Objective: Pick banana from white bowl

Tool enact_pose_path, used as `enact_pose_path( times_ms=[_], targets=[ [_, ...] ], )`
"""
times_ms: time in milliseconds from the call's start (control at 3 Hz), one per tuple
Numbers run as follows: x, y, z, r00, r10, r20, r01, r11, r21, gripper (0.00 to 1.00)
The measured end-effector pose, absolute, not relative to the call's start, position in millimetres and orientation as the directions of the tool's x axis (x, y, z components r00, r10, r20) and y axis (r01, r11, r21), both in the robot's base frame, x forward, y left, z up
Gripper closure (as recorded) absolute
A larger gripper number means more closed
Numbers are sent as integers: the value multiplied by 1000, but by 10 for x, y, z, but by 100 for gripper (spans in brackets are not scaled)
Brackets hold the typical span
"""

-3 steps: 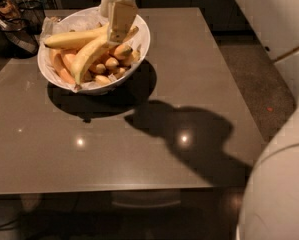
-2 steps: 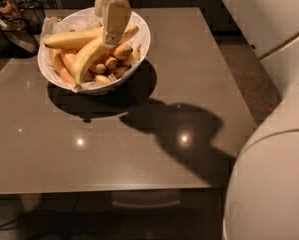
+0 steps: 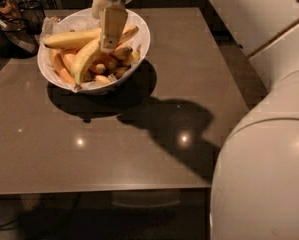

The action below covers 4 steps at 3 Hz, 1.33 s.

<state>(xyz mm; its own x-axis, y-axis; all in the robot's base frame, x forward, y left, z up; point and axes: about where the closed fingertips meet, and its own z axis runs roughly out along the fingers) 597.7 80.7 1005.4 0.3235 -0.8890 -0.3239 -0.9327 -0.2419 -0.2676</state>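
Tool (image 3: 109, 45) over bowl (image 3: 145, 36) on glossy table (image 3: 114, 159)

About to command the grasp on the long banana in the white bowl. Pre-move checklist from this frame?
1. Gripper over the white bowl: ok, it hangs above the bowl's middle.
2. Banana accessible: ok, it lies across the top of the pile on the far side, left part uncovered.
3. Gripper touching the banana: cannot tell, the two overlap in this view.
4. Neighbours clear: not ok, the thicker large banana runs right beside the gripper's tip.
5. Bowl seated on the table: ok, wholly on it, near the far left corner.
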Motion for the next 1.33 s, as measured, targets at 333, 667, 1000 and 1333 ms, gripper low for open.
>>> enact_pose_path(
  times_ms=[333,667,1000,1333],
  targets=[
    [6019,783,9991,306,-894,-328,-940,-228,-253,34],
    [6082,733,9940,283,-901,-329,-948,-209,-241,33],
    [6156,698,9911,269,-906,-327,-952,-199,-234,33],
    [6240,678,9902,264,-910,-320,-953,-194,-235,29]
  ],
)
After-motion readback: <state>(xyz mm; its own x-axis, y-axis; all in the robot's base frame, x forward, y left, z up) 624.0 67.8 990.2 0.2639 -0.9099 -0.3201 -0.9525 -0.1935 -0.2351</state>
